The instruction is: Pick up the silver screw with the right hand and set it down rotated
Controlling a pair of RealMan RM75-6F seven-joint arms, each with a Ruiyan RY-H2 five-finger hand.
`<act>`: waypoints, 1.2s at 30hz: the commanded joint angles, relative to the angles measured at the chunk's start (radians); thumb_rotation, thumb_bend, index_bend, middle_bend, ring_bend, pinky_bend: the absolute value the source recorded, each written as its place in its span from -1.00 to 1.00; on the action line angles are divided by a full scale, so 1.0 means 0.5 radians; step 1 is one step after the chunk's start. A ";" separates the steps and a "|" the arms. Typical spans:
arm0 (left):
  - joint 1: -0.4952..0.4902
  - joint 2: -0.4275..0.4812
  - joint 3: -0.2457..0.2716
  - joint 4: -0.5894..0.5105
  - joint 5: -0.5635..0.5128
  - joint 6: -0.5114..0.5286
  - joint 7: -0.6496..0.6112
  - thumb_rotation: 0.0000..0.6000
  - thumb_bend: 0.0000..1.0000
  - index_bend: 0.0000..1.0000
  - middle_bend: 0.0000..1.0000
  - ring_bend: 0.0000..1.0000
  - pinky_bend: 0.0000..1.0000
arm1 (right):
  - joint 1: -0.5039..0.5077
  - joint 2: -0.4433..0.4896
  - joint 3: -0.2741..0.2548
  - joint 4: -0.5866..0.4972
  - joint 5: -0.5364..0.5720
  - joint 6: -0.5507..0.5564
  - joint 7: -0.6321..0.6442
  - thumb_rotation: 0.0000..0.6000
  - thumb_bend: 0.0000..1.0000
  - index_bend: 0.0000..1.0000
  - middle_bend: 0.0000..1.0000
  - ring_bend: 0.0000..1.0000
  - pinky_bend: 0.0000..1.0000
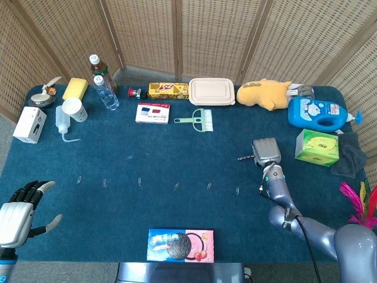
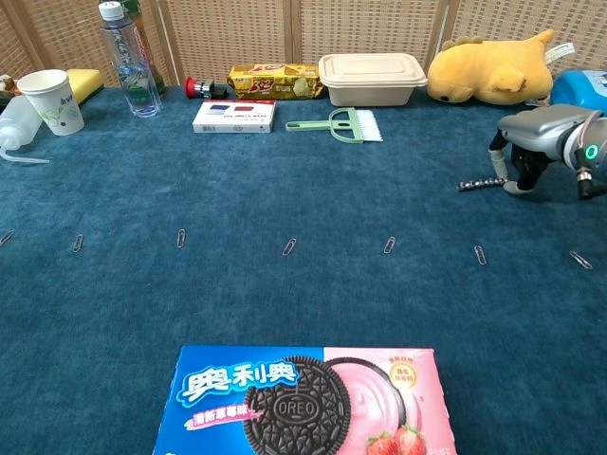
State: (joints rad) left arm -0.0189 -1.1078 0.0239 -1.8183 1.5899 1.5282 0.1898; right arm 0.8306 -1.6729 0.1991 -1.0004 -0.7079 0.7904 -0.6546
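At the right of the frame the silver screw (image 2: pixel 481 183) is on the bench (image 2: pixel 285 190) at the fingers of the right hand (image 2: pixel 531 142), not yet lifted or rotated; whether it is gripped cannot be told.

Matt blue cloth table (image 1: pixel 147 147), glossy biscuit box (image 2: pixel 303 398)

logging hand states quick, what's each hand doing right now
Left hand: open, fingers apart, holding nothing.
Right hand: fingers down at the silver screw on the table; whether it grips it cannot be told.
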 commanded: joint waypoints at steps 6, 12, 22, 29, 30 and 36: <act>0.003 -0.002 -0.001 0.019 -0.003 0.005 -0.019 0.53 -0.22 -0.66 -0.60 -0.72 -0.62 | 0.027 0.005 0.008 -0.028 0.050 0.010 -0.051 1.00 -0.20 0.25 0.78 0.80 0.60; 0.000 -0.010 -0.002 0.029 -0.002 0.002 -0.027 0.53 -0.22 -0.67 -0.60 -0.72 -0.62 | 0.032 0.027 0.013 -0.089 0.077 0.045 -0.077 1.00 -0.20 0.37 0.81 0.82 0.60; 0.003 -0.011 0.001 0.040 0.001 0.004 -0.037 0.53 -0.22 -0.68 -0.60 -0.72 -0.62 | -0.007 0.141 0.031 -0.339 -0.012 0.184 -0.008 1.00 -0.20 0.42 0.84 0.83 0.60; -0.003 -0.014 -0.008 0.039 0.007 0.010 -0.037 0.52 -0.22 -0.68 -0.60 -0.73 -0.62 | -0.078 0.302 0.038 -0.663 -0.224 0.394 0.089 1.00 -0.20 0.45 0.85 0.83 0.60; -0.004 -0.014 -0.009 0.039 0.009 0.010 -0.036 0.52 -0.22 -0.68 -0.60 -0.73 -0.62 | -0.092 0.331 0.035 -0.719 -0.258 0.424 0.100 1.00 -0.20 0.46 0.85 0.83 0.60; -0.007 -0.018 -0.010 0.031 0.023 0.015 -0.026 0.53 -0.22 -0.68 -0.60 -0.75 -0.62 | -0.166 0.519 0.022 -1.109 -0.503 0.623 0.149 1.00 -0.20 0.47 0.87 0.84 0.60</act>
State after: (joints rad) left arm -0.0227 -1.1168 0.0188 -1.8026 1.6012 1.5355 0.1767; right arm 0.7714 -1.4637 0.2138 -1.4743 -0.8986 1.0499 -0.5978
